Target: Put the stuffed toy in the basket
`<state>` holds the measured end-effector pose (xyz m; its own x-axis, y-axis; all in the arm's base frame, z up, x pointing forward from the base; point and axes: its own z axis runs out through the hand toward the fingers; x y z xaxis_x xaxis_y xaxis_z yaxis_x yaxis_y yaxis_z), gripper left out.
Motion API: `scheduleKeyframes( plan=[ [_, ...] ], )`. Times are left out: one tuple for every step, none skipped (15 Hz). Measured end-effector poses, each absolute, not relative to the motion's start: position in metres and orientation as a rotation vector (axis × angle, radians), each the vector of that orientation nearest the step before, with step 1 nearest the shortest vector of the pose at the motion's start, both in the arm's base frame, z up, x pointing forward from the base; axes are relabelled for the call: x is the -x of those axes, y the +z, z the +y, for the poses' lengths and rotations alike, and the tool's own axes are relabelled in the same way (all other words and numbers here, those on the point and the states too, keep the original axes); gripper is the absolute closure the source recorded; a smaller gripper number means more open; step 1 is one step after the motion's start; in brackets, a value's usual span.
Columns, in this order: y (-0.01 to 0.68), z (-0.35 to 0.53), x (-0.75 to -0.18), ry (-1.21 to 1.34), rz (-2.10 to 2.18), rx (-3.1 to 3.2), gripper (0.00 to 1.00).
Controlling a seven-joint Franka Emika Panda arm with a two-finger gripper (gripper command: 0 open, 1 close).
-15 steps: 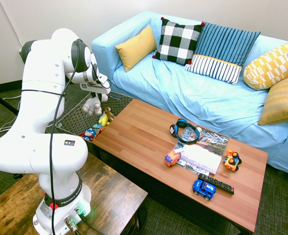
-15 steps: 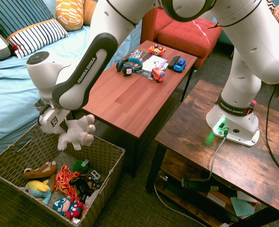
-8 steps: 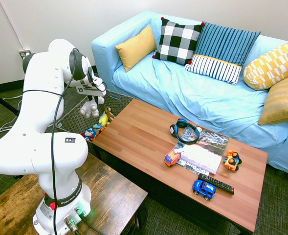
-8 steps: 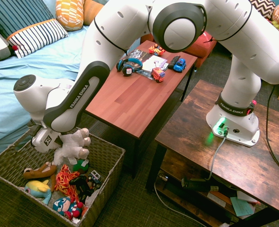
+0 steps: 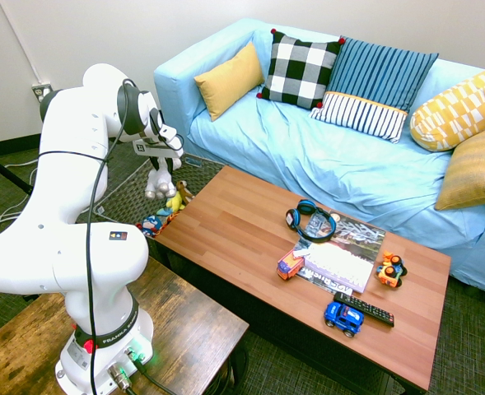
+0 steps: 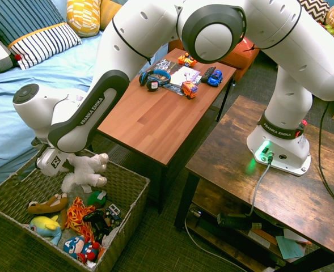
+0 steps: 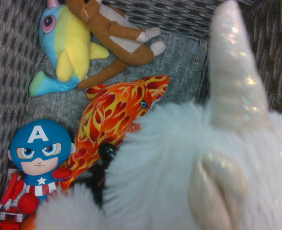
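1. The fingers of the gripper [image 6: 68, 164] are masked by the toy and the wrist, so I cannot tell how wide they stand; the white stuffed toy [image 6: 86, 172] is right at them, but whether it is gripped or just coming free cannot be told.
2. Nearest, seen from the second exterior view, is the near part of the basket [image 6: 123, 225]; a blue-and-red figure [image 6: 79, 248] lies there, with a yellow-and-blue plush [image 6: 46, 226] to its left; a flame-patterned toy [image 7: 109, 117] is just beyond the figure.
3. Farther in, a brown plush [image 6: 47, 205] lies at the left, and the stuffed toy is over the far part of the basket, its feet towards the right; its horn and pale fur fill much of the wrist view.
4. Beyond, to the right, is the coffee table [image 6: 155, 127], with the headphones [image 6: 154, 80] at its far end.
5. The step in hand looks like the release; the next move calls for letting the toy drop fully clear, then lifting the gripper straight up; fur could snag on a finger, so I'd check that it parts cleanly before swinging away.
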<state>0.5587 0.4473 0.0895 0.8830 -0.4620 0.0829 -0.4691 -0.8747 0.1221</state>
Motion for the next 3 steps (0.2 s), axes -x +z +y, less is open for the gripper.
scheduleKeyframes(
  plan=[
    [0.0929, 0.4485, -0.5604, 0.076, -0.722, -2.910, 0.00],
    [0.0965, 0.4499, -0.5623, 0.076, -0.719, -2.909, 0.00],
    [0.1000, 0.4509, -0.5639, 0.072, -0.713, -2.905, 0.00]
  ],
)
